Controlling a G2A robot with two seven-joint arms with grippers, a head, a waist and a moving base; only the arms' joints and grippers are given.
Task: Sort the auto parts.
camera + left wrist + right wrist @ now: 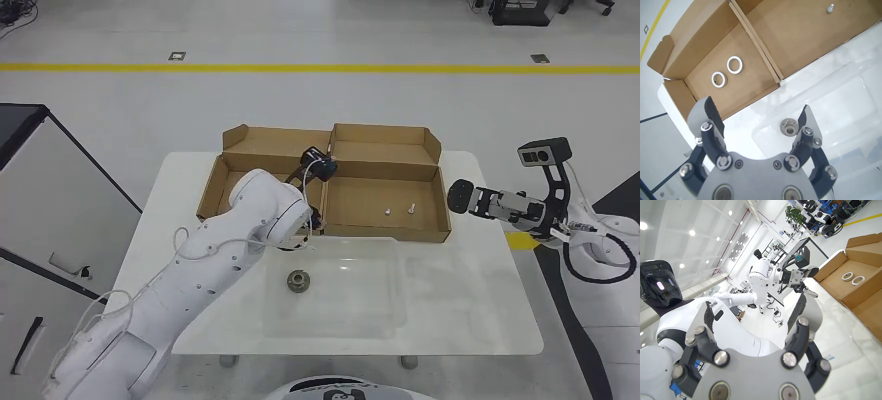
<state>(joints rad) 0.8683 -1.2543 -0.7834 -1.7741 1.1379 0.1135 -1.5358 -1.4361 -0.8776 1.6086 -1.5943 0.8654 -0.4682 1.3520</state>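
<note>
Both grippers are spread and empty. The left gripper point(759, 111) hangs by the front wall of the left box point(702, 45), and the right gripper point(755, 302) beside the right box point(360, 200). A flanged hub point(789, 129) lies in the clear tray point(370, 310). Two rings point(735, 72) lie in the left box and two bolts point(388, 211) in the right.

Count at the table point(470, 300): 1 table.

Boxes: 2, open cardboard, set side by side. They are the left box point(745, 87) and the right box point(800, 37).

Rings point(719, 79): 2, metal, both on the floor of the left box. The second ring point(735, 64) lies just beside the first, not touching it.

Bolts point(386, 212): 2, small, both in the right box, counted from the top view. The second bolt point(411, 209) lies near the first.

Flange point(789, 129): 1, round, with a centre hole.

Tray point(370, 300): 1, clear, with the flange in it.

Grippers: 2, the left gripper point(757, 103) and the right gripper point(755, 298).
</note>
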